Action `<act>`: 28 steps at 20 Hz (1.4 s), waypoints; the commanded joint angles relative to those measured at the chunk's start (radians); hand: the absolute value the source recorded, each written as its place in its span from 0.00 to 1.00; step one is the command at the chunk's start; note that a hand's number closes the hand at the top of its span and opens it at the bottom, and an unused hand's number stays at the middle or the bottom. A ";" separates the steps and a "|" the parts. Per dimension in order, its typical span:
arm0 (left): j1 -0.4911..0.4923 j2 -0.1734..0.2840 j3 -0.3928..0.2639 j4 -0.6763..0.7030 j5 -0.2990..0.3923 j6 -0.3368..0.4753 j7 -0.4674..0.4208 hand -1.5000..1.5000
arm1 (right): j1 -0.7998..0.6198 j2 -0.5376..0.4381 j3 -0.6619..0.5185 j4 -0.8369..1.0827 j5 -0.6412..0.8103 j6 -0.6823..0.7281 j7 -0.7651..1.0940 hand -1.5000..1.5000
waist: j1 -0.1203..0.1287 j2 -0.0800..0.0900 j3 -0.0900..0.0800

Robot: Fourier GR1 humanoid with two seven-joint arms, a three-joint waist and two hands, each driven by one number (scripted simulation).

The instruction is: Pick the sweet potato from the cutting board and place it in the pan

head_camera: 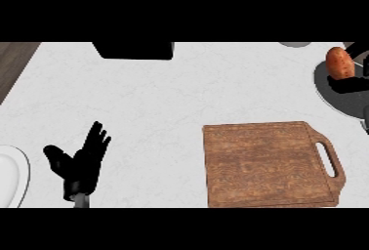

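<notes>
Across the white counter (144, 97), the largest item is the wooden cutting board (267, 163), lying at lower right with its handle slot toward the right edge. Its top carries nothing, consistent with the sweet potato having been lifted off it.

At the far right edge sits the dark pan (344, 100), only partly in view, with its rim cut off by the frame. Over it, the right hand (349, 84) shows as a black shape below the sweet potato (340, 62). The orange tuber stands upright out of the top of that hand, above the pan's upper-left rim. Its lower end is hidden behind the dark fingers, which appear curled round it; exact contact cannot be resolved. In judgement, the carry is near its end, and what remains is to lower and release within the pan wall, not on its rim.

A black box-like object (134, 50) sits at the upper edge, unidentifiable. A white plate (13, 176) shows at the left edge, only partly in view.

The left hand (78, 163) rests at lower left, just beside the plate. Its fingers are straight and spread upward, with the thumb out to the side, and it holds nothing. It lies well apart from the board and takes no part in the work.
</notes>
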 commanded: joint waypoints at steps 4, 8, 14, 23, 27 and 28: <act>-0.016 -0.009 -0.023 0.010 -0.016 -0.004 0.004 0.50 | -0.110 -0.047 -0.108 0.386 -0.037 -0.185 -0.193 1.00 | 0.034 0.018 0.002; -0.023 -0.003 -0.026 -0.004 -0.010 -0.015 0.013 0.50 | -0.162 -0.139 -0.143 0.488 -0.050 -0.157 -0.260 1.00 | 0.053 0.028 0.004; -0.007 -0.009 -0.043 -0.005 -0.014 -0.032 -0.007 0.50 | -0.148 -0.218 -0.112 0.629 0.022 -0.080 -0.177 0.00 | 0.086 0.045 0.006; -0.030 -0.019 -0.039 -0.015 -0.011 -0.018 0.007 0.50 | -0.169 -0.176 -0.232 0.659 -0.111 -0.087 -0.386 0.00 | 0.072 0.040 0.013; -0.033 -0.007 -0.017 0.006 -0.005 -0.018 0.001 0.50 | -0.213 -0.177 -0.364 0.665 -0.263 0.039 -0.480 0.00 | 0.056 0.037 0.014; -0.024 -0.035 -0.041 0.000 -0.015 -0.003 -0.002 0.50 | -0.226 -0.182 -0.390 0.671 -0.292 0.074 -0.489 0.00 | 0.054 0.033 0.013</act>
